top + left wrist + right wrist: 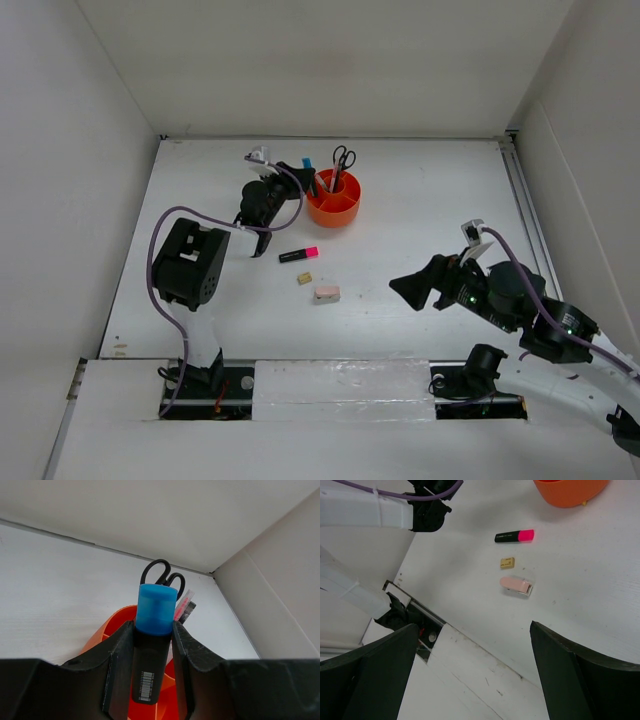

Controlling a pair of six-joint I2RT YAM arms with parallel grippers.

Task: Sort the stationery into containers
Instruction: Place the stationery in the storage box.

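**Left claw has the blue highlighter, right one is just hanging there wide open**

So the left claw (298, 180) is clamped on the black barrel of the blue-capped highlighter (156, 610). The jaws are only a little way apart, pressed on either side of it. The highlighter stands upright with the blue cap poking up above the fingertips (120, 635). Its bottom end sits over the left side of the orange organiser (335, 218). From the wrist view I honestly can't tell if it touches the plastic or hangs just above it.

The organiser is by the far edge of the surface (450, 200), a bit left of the middle. The black-handled scissors (343, 157) stand in it handles up, in a compartment on the far side. There's also something slim and pink-red right beside them, too blurry for me to call.

Out on the surface, the pink-capped highlighter (298, 254) lies flat a little nearer than the organiser, with the cap pointing toward the right edge. Just nearer again is the small tan eraser (305, 278), then the pinkish mini stapler beside it. All three are close together but not touching.

The right claw (472, 627) is over the right half of the surface, toward the near edge, well apart from everything. Its jaws are spread about as wide as they go, with nothing between them.
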